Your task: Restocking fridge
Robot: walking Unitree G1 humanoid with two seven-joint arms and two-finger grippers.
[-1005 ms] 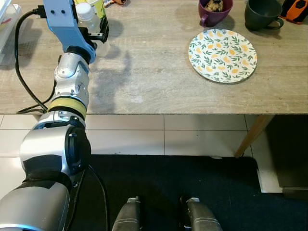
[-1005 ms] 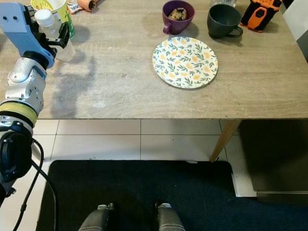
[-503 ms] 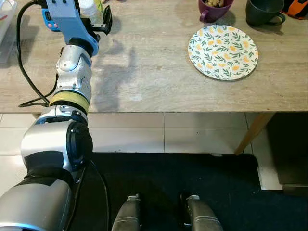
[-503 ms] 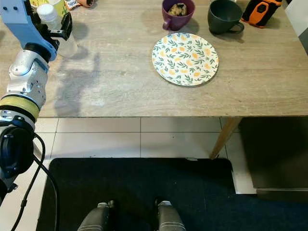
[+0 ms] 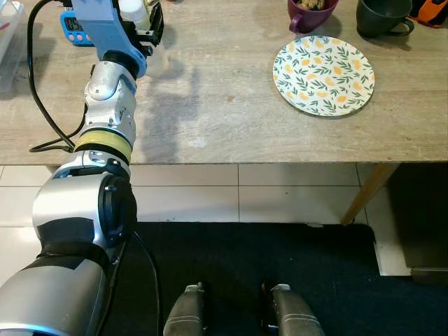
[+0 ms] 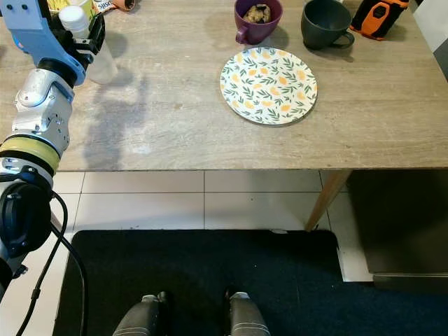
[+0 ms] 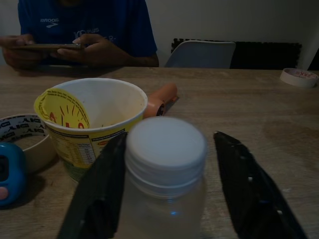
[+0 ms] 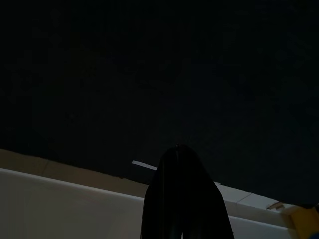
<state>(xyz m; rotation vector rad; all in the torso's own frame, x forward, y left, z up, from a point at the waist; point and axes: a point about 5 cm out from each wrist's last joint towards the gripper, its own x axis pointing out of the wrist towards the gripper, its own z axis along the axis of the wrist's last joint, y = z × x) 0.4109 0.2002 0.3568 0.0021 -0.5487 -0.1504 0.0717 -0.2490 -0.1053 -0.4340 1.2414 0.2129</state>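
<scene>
Two black fingers of my left gripper (image 7: 167,194) stood wide, one on each side of the clear bottle (image 7: 166,184) on the table (image 5: 231,105), not yet pressing it. Just behind the bottle stood the yellow cup (image 7: 92,122). The right gripper (image 8: 182,199) hung idle; I cannot tell its jaws.

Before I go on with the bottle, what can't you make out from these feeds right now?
- Left pincer: whether its fingers touch the bottle; the left wrist view is dim.
- Bottle's contents and base: cut off by the frame edge.
- Right pincer: its view is nearly black.
- Purple mug: contents too small to identify.
</scene>
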